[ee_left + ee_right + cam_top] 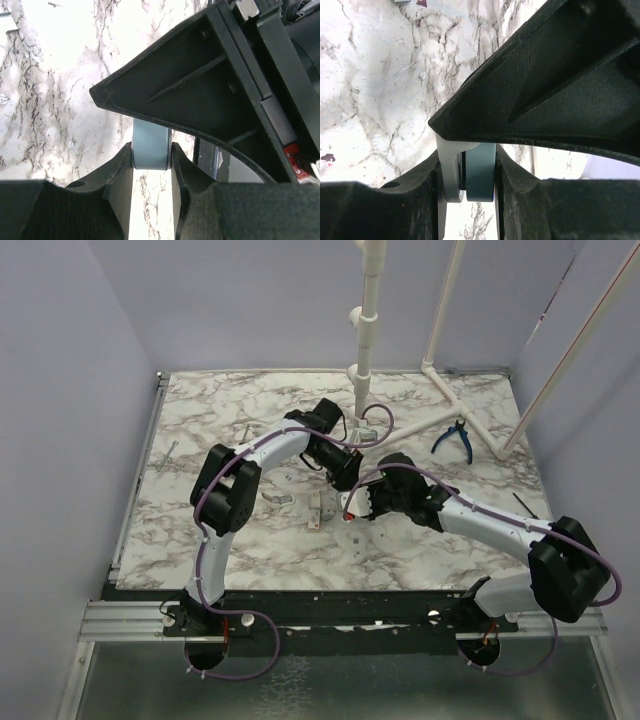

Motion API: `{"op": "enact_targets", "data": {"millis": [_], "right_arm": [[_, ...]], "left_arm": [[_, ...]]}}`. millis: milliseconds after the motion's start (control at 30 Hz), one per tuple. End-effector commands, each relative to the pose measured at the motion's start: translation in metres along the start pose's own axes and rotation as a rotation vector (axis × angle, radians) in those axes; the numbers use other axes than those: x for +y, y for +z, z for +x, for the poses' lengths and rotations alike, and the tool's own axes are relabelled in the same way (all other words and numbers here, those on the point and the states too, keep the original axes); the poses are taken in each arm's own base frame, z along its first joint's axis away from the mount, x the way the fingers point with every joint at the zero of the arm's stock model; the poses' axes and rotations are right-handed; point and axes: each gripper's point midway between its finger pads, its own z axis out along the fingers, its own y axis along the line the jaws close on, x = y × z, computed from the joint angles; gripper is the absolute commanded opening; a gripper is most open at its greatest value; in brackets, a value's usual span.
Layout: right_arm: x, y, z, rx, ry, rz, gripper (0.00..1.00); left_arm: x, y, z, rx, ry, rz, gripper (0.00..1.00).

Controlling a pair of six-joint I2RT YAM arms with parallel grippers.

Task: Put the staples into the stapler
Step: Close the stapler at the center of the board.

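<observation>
Both grippers meet at the middle of the table and hold the stapler between them. In the left wrist view my left gripper (151, 150) is shut on the stapler's light blue part (150, 145), and the right gripper's black finger (200, 85) crosses just above. In the right wrist view my right gripper (469, 172) is shut on the stapler's white and teal parts (479, 170), pressed side by side. In the top view the left gripper (345, 480) and right gripper (358, 502) hide the stapler. A small silvery piece (283, 498), possibly the staples, lies to their left.
A small white oblong box (318, 510) lies just left of the grippers. Blue-handled pliers (453, 437) lie at the back right, beside a white pipe frame (365, 360). Small metal bits (168, 455) lie near the left edge. Purple walls enclose the marble table (200, 540).
</observation>
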Motion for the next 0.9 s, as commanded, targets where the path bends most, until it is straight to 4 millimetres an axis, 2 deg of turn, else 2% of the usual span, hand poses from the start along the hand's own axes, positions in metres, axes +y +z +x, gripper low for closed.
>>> {"op": "enact_targets", "data": {"millis": [0,67,167,333,433,567,867], "right_arm": [[-0.006,-0.001,0.000,-0.002,0.084,0.036,0.52],[-0.003,-0.004,0.001,-0.003,0.102,0.040,0.68],[0.000,-0.012,0.003,-0.016,0.140,0.051,0.75],[0.011,-0.029,0.013,-0.026,0.216,0.048,0.77],[0.017,-0.037,0.020,-0.024,0.263,0.048,0.77],[0.019,-0.044,0.031,-0.010,0.323,0.058,0.77],[0.029,-0.042,0.044,0.020,0.393,0.035,0.77]], "left_arm": [[-0.001,0.000,0.000,0.033,0.105,-0.017,0.00],[0.006,-0.004,0.002,0.042,0.129,-0.049,0.00],[0.021,-0.012,0.004,0.053,0.161,-0.107,0.00],[0.055,-0.028,0.008,0.071,0.249,-0.268,0.00],[0.082,-0.037,0.014,0.093,0.334,-0.409,0.00],[0.114,-0.052,0.012,0.122,0.475,-0.571,0.00],[0.133,-0.061,0.000,0.138,0.616,-0.668,0.06]]}}
